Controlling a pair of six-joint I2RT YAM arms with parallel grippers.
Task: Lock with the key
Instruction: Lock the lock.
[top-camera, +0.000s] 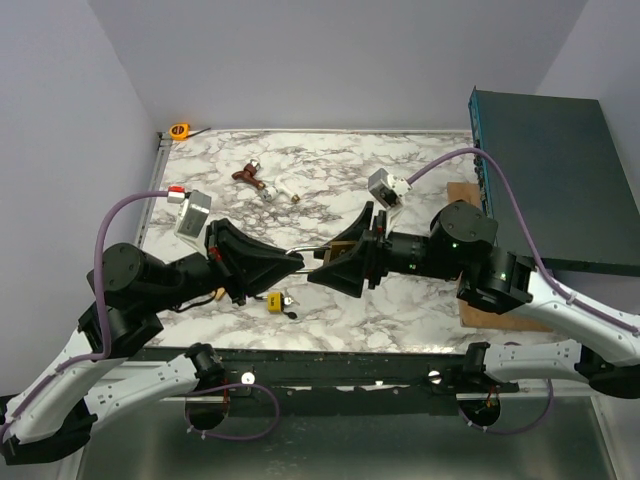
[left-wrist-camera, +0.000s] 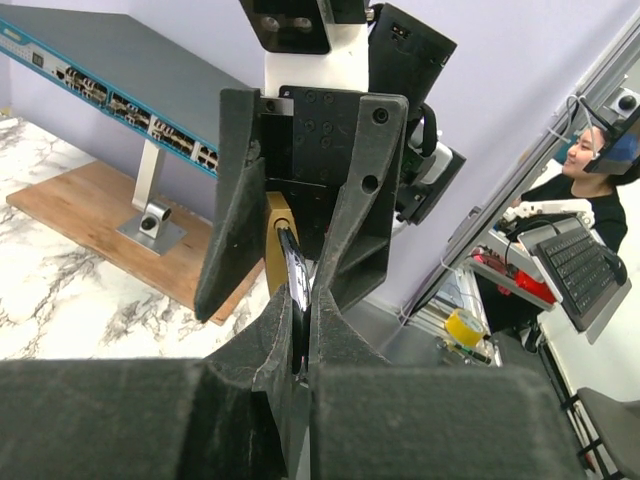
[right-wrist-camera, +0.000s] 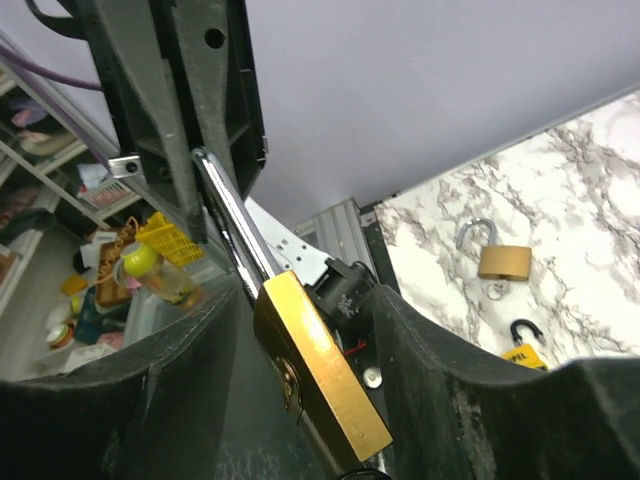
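Note:
A brass padlock (right-wrist-camera: 325, 375) hangs in mid-air between the two arms, above the marble table (top-camera: 400, 300). My right gripper (right-wrist-camera: 305, 300) is open around its body, which sits tilted between the fingers. A long silver bar (right-wrist-camera: 228, 215) runs from the padlock up to my left gripper (top-camera: 298, 262). In the left wrist view the left gripper (left-wrist-camera: 300, 310) is shut on a thin dark and silver metal piece (left-wrist-camera: 292, 275), with the brass body (left-wrist-camera: 274, 235) just beyond. I cannot tell whether that piece is the key or the shackle.
A small yellow padlock (top-camera: 274, 300) lies on the table below the grippers. A second brass padlock (right-wrist-camera: 503, 262) with an open shackle lies near it. A brown object (top-camera: 245, 175), a small white item (top-camera: 283, 188) and an orange tape measure (top-camera: 179, 130) lie further back. A network switch (top-camera: 545, 175) on a wooden board stands at the right.

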